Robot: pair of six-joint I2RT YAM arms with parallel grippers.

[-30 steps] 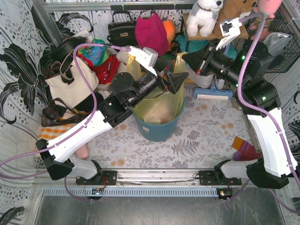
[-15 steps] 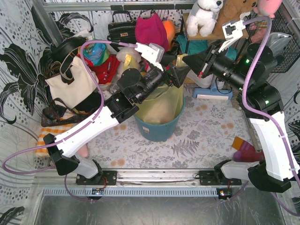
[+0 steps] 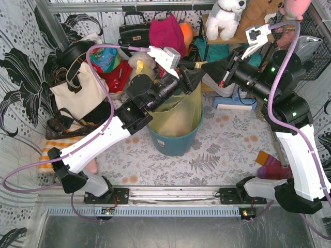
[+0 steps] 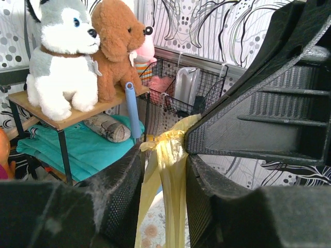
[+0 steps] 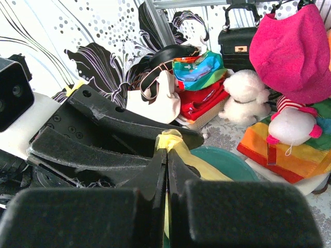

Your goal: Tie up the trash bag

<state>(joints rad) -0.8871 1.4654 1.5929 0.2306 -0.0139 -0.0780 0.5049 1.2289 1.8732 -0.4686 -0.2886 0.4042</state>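
Most of the trash bag [image 3: 178, 111] is hidden from me: my left arm crosses it in the top view, and both wrist views cut it off below its gathered neck. That neck rises from the blue bin [image 3: 173, 143] between the left end effector [image 4: 163, 152] fingers, which clamp it. Just past them, the right end effector [image 5: 167, 155] pinches its tip.

Left tool [image 4: 163, 157] pinches twisted trash bag [image 4: 168, 181] neck
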